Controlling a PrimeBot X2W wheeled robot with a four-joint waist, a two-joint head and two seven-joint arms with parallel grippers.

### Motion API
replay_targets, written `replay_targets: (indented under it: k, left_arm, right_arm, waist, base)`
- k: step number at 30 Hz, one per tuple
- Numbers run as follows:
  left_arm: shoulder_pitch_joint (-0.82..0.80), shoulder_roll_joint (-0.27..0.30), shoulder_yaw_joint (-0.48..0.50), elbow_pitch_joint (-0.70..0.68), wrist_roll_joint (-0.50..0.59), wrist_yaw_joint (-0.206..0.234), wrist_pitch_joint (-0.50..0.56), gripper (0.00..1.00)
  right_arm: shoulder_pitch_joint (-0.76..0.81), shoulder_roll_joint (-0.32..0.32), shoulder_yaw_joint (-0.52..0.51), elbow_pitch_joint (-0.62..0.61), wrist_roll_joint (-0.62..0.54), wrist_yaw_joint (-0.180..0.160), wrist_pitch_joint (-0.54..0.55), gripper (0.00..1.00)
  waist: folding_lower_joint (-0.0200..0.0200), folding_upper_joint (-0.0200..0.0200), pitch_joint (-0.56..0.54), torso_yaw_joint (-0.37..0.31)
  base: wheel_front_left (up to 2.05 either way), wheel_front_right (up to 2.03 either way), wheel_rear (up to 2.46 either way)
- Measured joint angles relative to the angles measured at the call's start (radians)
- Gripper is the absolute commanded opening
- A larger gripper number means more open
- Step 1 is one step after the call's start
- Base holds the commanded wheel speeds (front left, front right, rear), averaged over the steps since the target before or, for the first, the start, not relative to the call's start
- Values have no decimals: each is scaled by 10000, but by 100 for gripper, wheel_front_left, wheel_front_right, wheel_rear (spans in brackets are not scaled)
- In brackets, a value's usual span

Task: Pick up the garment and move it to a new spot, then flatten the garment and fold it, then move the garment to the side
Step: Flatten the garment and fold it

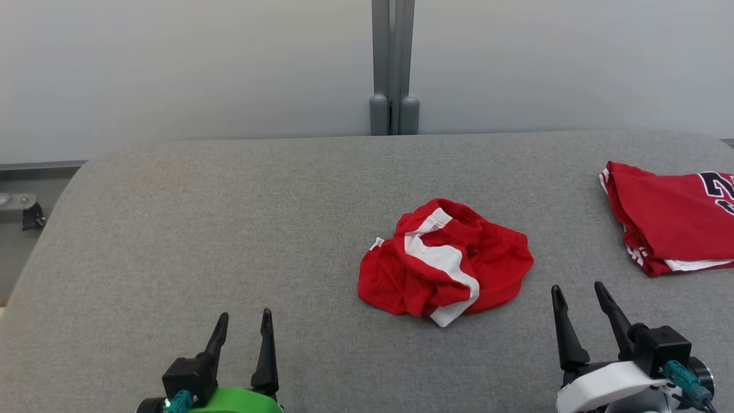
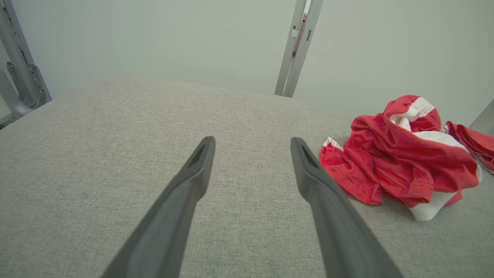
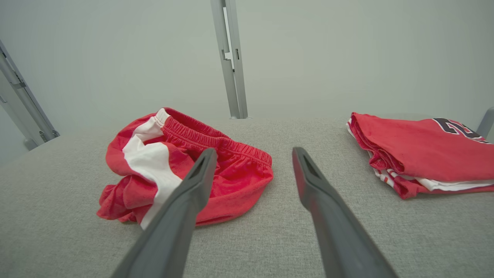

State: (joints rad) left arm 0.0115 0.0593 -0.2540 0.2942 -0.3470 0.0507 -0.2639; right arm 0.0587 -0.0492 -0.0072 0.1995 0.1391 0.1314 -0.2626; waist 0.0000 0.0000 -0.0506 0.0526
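Observation:
The garment (image 1: pixel 444 264) is a crumpled pair of red shorts with a white side stripe, lying in a heap on the grey padded table (image 1: pixel 229 229), right of centre. It also appears at the right of the left wrist view as the garment (image 2: pixel 401 158) and at the left of the right wrist view as the garment (image 3: pixel 173 166), elastic waistband facing up. My left gripper (image 1: pixel 245 317) hovers open near the front edge, well left of the heap. My right gripper (image 1: pixel 577 290) stands open just right of the heap, touching nothing.
A folded red jersey (image 1: pixel 671 218) with dark lettering and white trim lies at the table's right edge, seen too as the jersey (image 3: pixel 424 154). A grey vertical post (image 1: pixel 393 69) rises behind the table against a pale wall. Bare grey table surface spreads left of the shorts.

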Motion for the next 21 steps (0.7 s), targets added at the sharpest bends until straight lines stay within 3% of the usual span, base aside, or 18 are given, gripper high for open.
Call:
replay_targets:
  k: [7, 13, 21]
  left_arm:
    - [-82, -58, -849, 326, 136, -445, 0, 100]
    - [-789, -88, -2656, 706, -303, -857, 0, 100]
    - [-2377, -111, -4585, 1778, -1296, -686, 0, 100]
  right_arm:
    - [-33, 0, 33, -36, -31, 0, 0, 100]
    - [-195, 0, 150, -48, -107, 0, 0, 100]
    - [-591, 4, 395, -128, -132, 0, 0, 100]
  waist:
    - [0, 0, 150, -148]
    - [0, 0, 354, -448]
    - [0, 0, 789, -1112]
  base:
    - [0, 0, 0]
    - [0, 0, 0]
    - [0, 0, 0]
